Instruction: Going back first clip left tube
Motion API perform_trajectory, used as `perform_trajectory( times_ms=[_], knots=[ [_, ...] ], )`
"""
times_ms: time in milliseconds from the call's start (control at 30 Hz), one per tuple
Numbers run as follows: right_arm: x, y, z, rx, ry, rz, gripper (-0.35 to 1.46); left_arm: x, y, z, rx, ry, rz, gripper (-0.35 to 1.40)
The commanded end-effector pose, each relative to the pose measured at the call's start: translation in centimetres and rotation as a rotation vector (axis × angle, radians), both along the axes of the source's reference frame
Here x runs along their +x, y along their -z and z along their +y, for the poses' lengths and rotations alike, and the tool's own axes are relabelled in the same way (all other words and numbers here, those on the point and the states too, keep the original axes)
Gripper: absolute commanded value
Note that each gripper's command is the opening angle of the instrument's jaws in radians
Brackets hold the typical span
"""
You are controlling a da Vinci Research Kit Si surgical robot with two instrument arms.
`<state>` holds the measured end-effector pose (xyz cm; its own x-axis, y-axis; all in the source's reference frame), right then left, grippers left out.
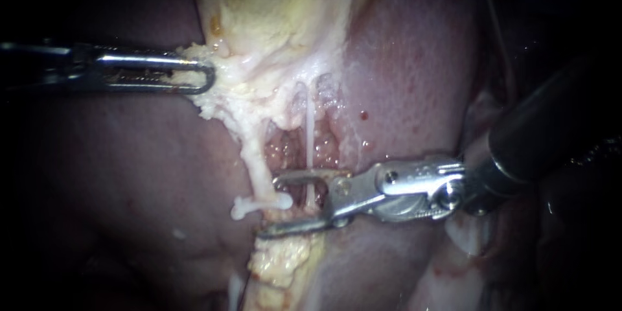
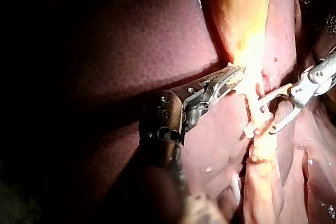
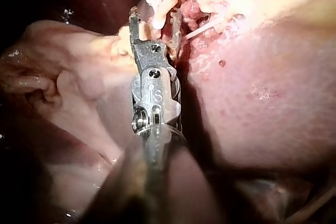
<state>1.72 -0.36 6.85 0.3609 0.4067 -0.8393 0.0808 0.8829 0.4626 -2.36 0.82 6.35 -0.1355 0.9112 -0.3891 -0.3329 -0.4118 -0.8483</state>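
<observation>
My left instrument point(image 1: 194, 79) comes in from the left, its jaws shut on the yellowish edge of the gallbladder point(image 1: 278, 6) and holding it taut; the left wrist view shows the same hold point(image 2: 231, 77). The thick pale left tube point(image 1: 254, 155) runs down to a small white clip point(image 1: 262, 205) lying across it. My right instrument point(image 1: 285, 204) has its jaws open, and the clip's end sits in the gap near their tips. A thin white tube point(image 1: 310, 136) passes behind the upper jaw. In the right wrist view the open jaws point(image 3: 155, 19) flank the white tube end point(image 3: 157, 9).
Dark red liver point(image 1: 414, 78) surrounds the dissected window, with granular tissue point(image 1: 285, 149) between the two tubes. Yellow fatty tissue point(image 1: 285, 262) lies under the right instrument's lower jaw. Pale folds of tissue point(image 3: 68, 87) lie beside the right shaft.
</observation>
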Motion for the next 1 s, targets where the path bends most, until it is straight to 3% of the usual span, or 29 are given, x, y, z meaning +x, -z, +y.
perform_trajectory(
  times_ms=[33,700,1000],
  knots=[
    [-0.04,0.01,0.02,-0.018,0.008,0.002,0.5,0.0,-0.01,0.0,0.0,-0.001,0.0,-0.35],
    [-1.2,0.55,0.45,-0.169,-0.008,0.002,0.5,0.04,-0.06,-0.01,-0.003,-0.001,0.0,-0.35],
    [-1.26,0.54,0.48,-0.163,0.001,0.009,0.5,0.01,-0.1,-0.02,-0.006,0.0,0.002,-0.35]
  ],
)
